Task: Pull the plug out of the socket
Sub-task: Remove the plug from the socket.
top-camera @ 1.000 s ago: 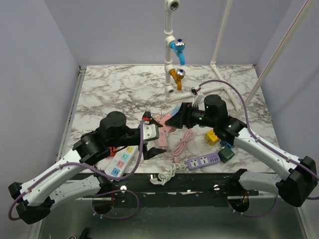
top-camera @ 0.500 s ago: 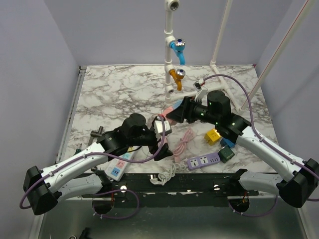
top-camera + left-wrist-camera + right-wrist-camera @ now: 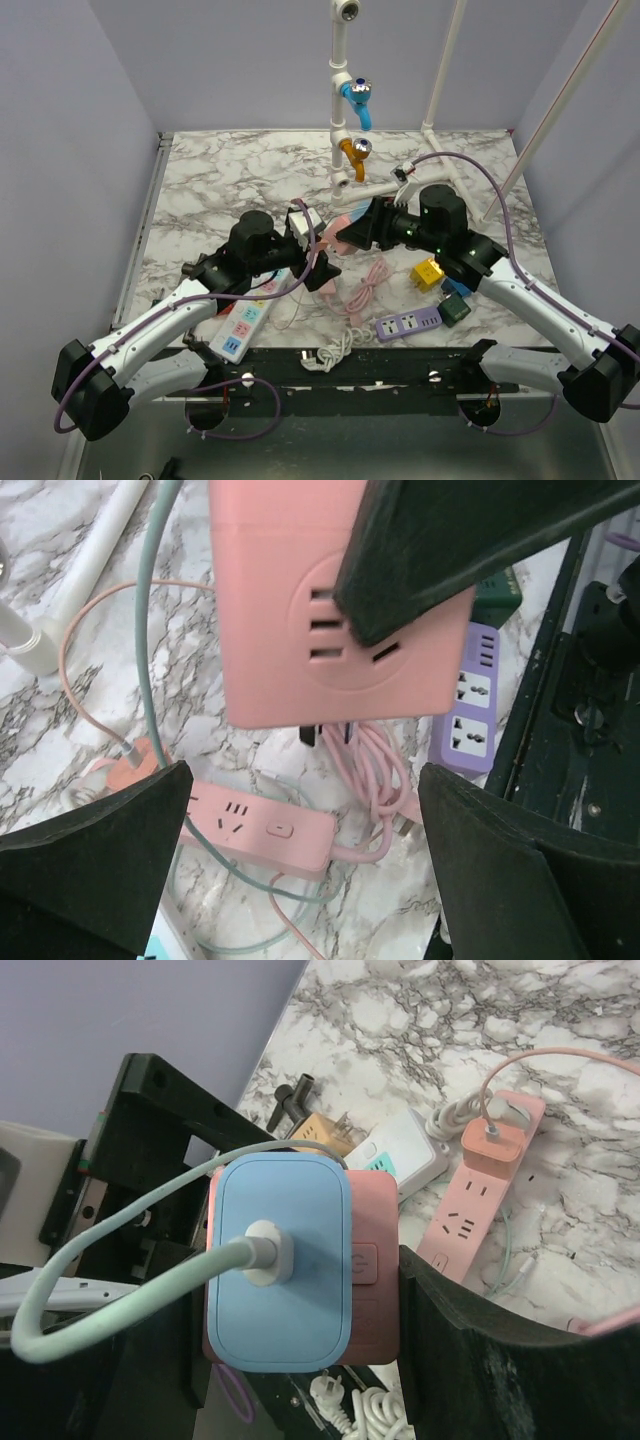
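Two-arm lot: unplugging not yet done

Item 1: right gripper [image 3: 348, 233]. Jaws part-closed, clamped on pink socket block [image 3: 372, 1260], one finger per side. Block is held up off marble table [image 3: 230, 180], mid-table, btwn the two arms.

Item 2: blue plug [image 3: 285, 1260], the task item. Seated flush in the block face toward right wrist cam; no gap seen btwn plug & block. Teal cable [image 3: 110, 1290] leaves its centre and trails off to one side.

Item 3: left gripper [image 3: 305, 775]. Jaws at full spread, nothing in them. Tips sit just short of block's opposite face (vacant socket holes showing); no contact visible. Plug is hidden from this cam.

Item 4: surrounds, all lying on table, not involved. Pink power strip [image 3: 265, 830] w/ pink cable coil [image 3: 375, 770], purple power strip [image 3: 470, 695], white strip [image 3: 240, 330] w/ pastel sockets near left arm.

Status (est.): block secured, so the early part is done. To do: close left jaws on block, let go with right, close right on plug body, pull straight away while left holds. The pull itself is not begun. Risk: catching cable instead of plug body.
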